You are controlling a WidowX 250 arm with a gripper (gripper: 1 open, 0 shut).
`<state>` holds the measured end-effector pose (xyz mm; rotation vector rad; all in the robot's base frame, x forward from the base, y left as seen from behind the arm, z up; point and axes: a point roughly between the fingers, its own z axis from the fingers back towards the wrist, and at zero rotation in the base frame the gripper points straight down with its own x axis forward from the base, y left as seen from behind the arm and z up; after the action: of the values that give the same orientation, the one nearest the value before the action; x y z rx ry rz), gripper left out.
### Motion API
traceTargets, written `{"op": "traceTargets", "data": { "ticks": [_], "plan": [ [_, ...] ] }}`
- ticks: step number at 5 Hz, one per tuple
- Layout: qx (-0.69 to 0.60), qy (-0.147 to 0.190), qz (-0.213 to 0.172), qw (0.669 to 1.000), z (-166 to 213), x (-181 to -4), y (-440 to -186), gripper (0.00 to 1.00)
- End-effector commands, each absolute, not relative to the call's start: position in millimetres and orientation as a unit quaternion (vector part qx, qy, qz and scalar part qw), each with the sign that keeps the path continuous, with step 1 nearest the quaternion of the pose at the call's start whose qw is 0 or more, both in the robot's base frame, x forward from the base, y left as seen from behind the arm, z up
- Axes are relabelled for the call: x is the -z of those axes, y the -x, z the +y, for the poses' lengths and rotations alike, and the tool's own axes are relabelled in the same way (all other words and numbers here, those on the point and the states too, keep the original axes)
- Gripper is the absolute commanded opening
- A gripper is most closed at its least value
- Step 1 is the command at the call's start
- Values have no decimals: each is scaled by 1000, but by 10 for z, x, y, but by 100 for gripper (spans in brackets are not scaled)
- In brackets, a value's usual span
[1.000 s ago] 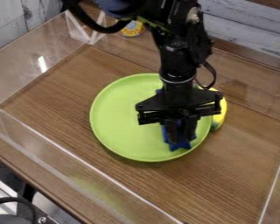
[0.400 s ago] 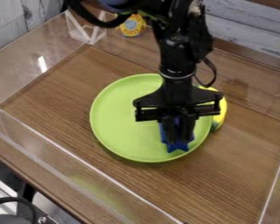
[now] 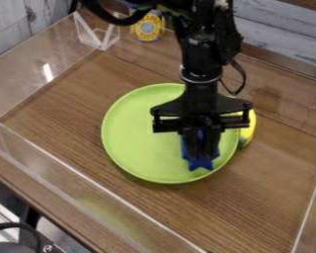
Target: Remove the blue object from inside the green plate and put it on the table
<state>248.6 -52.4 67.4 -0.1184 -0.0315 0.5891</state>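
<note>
The blue object (image 3: 199, 153) is clamped between the narrowly set jaws of the gripper (image 3: 199, 144), above the green plate (image 3: 134, 133) (contact underneath cannot be told). Lifting is judged in hand; carrying to the bare table (image 3: 108, 69) is called for next.

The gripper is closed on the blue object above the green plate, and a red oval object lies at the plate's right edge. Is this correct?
Not quite: in the camera view the oval object is yellow, not red. The gripper is closed on the blue object above the green plate.

1 blue object (image 3: 199, 151), 1 green plate (image 3: 134, 138), 1 yellow obj (image 3: 249, 124), 1 gripper (image 3: 200, 138).
</note>
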Motion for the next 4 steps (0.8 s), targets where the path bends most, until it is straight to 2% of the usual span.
{"op": "traceTargets", "data": {
  "ticks": [1,4],
  "plan": [
    [-286,75,-48,954,-509,-889,-2599,0],
    [-278,89,-47,955,-446,-1015,-2629,0]
  ]
}}
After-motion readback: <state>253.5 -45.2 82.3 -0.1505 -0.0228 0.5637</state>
